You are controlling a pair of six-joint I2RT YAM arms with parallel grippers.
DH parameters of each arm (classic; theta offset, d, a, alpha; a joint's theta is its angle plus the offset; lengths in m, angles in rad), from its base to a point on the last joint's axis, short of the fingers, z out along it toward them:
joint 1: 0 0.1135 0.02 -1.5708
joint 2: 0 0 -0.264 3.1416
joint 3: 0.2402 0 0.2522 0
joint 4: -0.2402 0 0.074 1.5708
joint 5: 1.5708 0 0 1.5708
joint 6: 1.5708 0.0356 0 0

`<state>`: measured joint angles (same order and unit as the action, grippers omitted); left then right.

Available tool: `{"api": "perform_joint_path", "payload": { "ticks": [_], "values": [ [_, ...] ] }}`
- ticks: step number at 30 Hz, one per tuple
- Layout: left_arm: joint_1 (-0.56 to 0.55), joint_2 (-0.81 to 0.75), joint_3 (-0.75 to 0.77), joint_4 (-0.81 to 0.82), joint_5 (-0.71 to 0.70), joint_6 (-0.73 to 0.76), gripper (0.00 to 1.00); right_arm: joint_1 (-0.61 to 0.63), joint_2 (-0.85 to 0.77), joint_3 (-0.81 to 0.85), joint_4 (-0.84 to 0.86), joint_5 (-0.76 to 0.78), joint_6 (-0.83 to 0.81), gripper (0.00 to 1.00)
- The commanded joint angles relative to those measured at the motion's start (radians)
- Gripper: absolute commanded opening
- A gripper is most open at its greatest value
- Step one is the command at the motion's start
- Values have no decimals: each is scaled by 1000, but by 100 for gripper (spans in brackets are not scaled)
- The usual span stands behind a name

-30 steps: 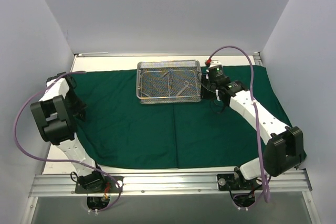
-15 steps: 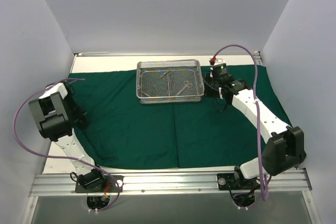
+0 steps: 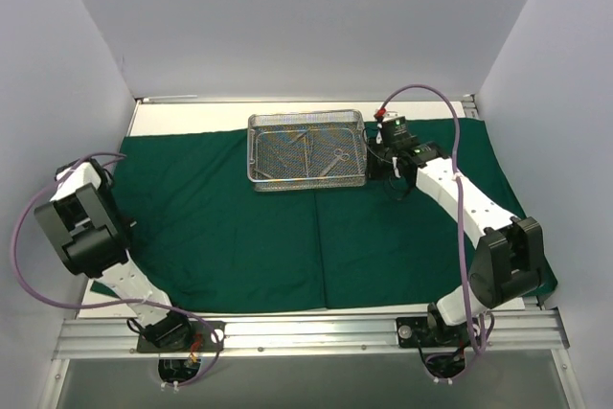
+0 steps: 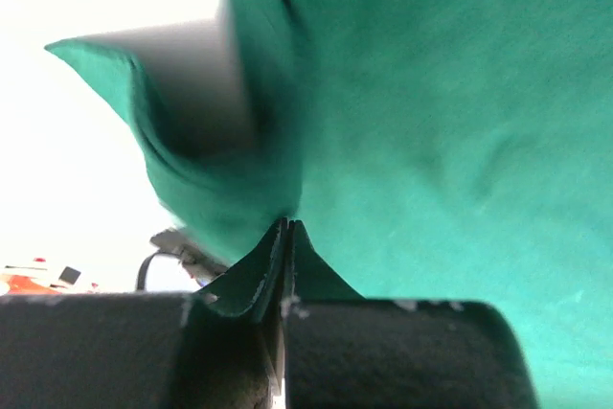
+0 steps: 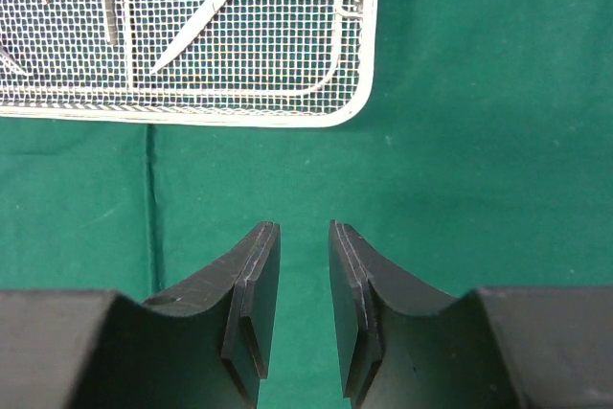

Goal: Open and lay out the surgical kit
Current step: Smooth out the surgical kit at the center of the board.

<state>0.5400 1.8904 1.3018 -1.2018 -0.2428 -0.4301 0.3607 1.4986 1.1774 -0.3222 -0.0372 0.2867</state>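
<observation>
The dark green drape (image 3: 239, 227) lies spread over the table. The silver wire-mesh tray (image 3: 306, 183) stands on its far middle, with scissors (image 3: 337, 156) and other thin steel instruments inside. My left gripper (image 4: 285, 227) is shut on a fold of the drape (image 4: 412, 122) at its left edge. In the top view that gripper is hidden under my left arm (image 3: 81, 227). My right gripper (image 3: 381, 162) hovers by the tray's right end. In the right wrist view it (image 5: 304, 237) is open and empty above the drape, with the tray's corner (image 5: 356, 107) and scissors (image 5: 206, 21) ahead.
White walls close in the table on the left, back and right. A fold crease (image 3: 320, 237) runs from the tray toward the near edge. A strip of bare white table (image 3: 192, 114) shows behind the drape. Purple cables loop from both arms.
My left arm has drawn back toward the near left, pulling the drape's left edge with it. My right gripper has stayed by the tray's right end, shifting only slightly.
</observation>
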Motion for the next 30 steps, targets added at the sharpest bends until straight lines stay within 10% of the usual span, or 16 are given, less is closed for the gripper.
{"api": "perform_joint_path", "payload": {
  "ticks": [1,13,25,30],
  "values": [
    [41,-149,-9,-120,-90,-76,2,6,15,62,-18,-21,-1,28],
    [42,-297,63,36,203,-12,6,12,29,110,-44,-13,17,29],
    [-264,137,414,74,270,-2,20,-270,156,111,-94,-139,138,27],
    [-279,297,501,53,307,-30,3,-342,235,113,-78,-156,134,12]
  ]
}}
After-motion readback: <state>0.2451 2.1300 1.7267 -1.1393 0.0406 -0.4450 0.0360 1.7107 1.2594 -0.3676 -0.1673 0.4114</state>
